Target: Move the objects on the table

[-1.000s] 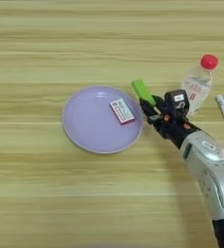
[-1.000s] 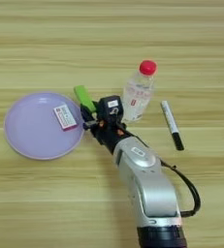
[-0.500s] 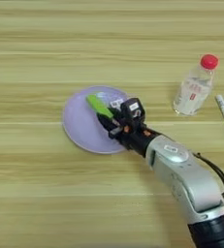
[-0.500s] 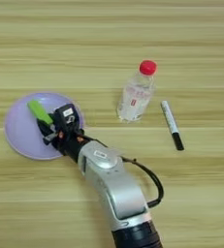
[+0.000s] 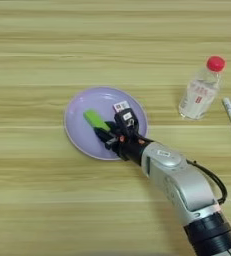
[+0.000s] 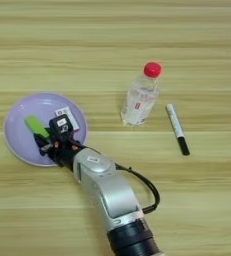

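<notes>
My right gripper reaches over the lilac plate from the lower right, shut on one end of the small green block. The block slants up-left from the fingertips, low over the plate's middle. On the plate's right part lies the flat white box with red print, half hidden behind the gripper body. The clear red-capped bottle stands upright on the table well to the right of the plate.
A white marker pen with a black cap lies right of the bottle. My silver forearm crosses the table from the bottom right. A black cable loops beside it.
The gripper has carried the green block leftward, from beside the bottle to over the plate, then further left and lower. The bottle, box and pen have stayed put.
</notes>
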`<state>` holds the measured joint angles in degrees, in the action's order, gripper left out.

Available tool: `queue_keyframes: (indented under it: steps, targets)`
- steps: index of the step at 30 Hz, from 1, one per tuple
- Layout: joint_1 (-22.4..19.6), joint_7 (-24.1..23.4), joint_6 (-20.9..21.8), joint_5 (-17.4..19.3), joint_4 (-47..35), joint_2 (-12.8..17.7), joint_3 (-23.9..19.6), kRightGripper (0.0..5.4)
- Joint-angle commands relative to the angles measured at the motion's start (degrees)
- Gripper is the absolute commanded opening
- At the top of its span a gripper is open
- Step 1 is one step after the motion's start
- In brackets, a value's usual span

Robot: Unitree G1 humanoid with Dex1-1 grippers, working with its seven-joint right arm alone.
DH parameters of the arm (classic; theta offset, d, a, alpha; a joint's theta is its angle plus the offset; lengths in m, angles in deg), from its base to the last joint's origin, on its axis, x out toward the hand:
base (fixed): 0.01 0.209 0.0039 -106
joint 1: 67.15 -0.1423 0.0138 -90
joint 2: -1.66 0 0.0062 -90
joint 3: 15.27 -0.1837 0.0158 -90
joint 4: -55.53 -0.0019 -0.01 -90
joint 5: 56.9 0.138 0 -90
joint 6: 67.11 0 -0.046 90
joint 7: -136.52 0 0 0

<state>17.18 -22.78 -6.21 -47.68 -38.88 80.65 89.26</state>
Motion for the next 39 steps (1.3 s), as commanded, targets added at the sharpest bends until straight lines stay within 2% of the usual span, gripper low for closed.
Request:
queue_keyframes:
  steps: [1, 12, 25, 32, 39]
  targets:
    - [-2.7, -0.2, 1.8, -0.5, -1.9, -0.3, -0.4, 1.99]
    - [-2.7, 0.2, 1.9, -1.3, -3.2, 0.1, -0.2, 3.33]
    - [-4.6, 0.9, 2.1, -1.7, 4.1, 1.9, -3.1, 4.53]
    - [-5.1, 1.6, 2.0, -1.7, 5.4, 3.2, -5.1, 5.37]
    - [-4.5, 2.1, 1.8, -2.0, 4.8, 5.6, -6.5, 5.39]
